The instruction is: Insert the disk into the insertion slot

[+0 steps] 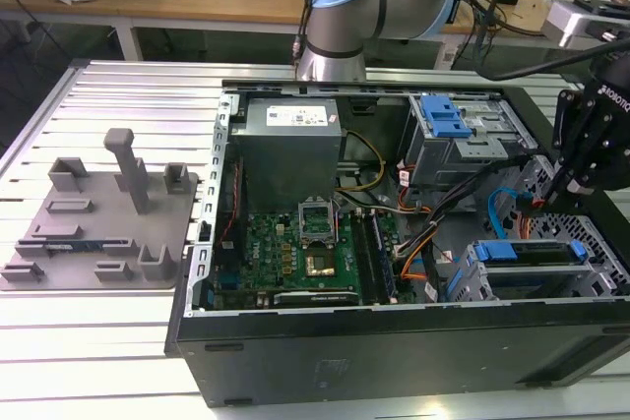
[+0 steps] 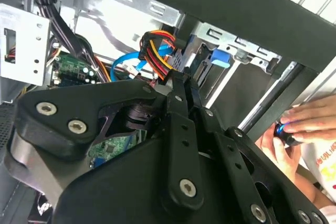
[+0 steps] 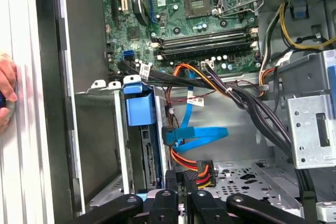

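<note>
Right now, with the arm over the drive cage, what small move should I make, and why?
Probably a slow, short lift straight up. The disk looks already seated in the insertion slot, the gripper hangs right by the red-and-orange connector and blue cable, and a person's hand is at the case edge.

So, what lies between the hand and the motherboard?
In the first wrist view: a plug of coloured wires by the hand, then a blue flat cable, then a black cable bundle before the motherboard.
</note>
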`<state>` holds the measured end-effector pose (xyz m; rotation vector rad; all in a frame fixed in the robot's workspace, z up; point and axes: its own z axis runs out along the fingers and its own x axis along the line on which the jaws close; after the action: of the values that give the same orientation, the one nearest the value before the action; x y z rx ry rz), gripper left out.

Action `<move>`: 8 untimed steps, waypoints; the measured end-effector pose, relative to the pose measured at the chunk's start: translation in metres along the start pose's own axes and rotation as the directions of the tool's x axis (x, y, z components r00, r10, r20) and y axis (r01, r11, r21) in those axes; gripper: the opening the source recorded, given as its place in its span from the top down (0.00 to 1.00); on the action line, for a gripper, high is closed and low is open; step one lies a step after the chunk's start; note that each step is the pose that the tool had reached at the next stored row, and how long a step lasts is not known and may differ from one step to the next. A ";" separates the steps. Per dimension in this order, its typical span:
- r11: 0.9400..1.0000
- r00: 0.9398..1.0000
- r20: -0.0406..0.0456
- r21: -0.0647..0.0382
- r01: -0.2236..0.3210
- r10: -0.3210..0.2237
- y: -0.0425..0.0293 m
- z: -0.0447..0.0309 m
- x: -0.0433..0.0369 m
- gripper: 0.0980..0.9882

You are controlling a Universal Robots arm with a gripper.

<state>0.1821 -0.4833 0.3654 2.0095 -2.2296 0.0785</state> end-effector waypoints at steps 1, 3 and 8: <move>1.000 1.000 0.000 0.000 0.000 0.000 0.0000 0.0000 -0.0001 0.93; 1.000 1.000 -0.003 0.001 0.006 -0.006 0.0007 0.0001 -0.0002 0.93; 0.999 1.000 -0.028 0.045 0.014 -0.013 0.0075 0.0017 0.0011 0.93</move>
<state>0.1744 -0.4838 0.3643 2.0328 -2.2166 0.1557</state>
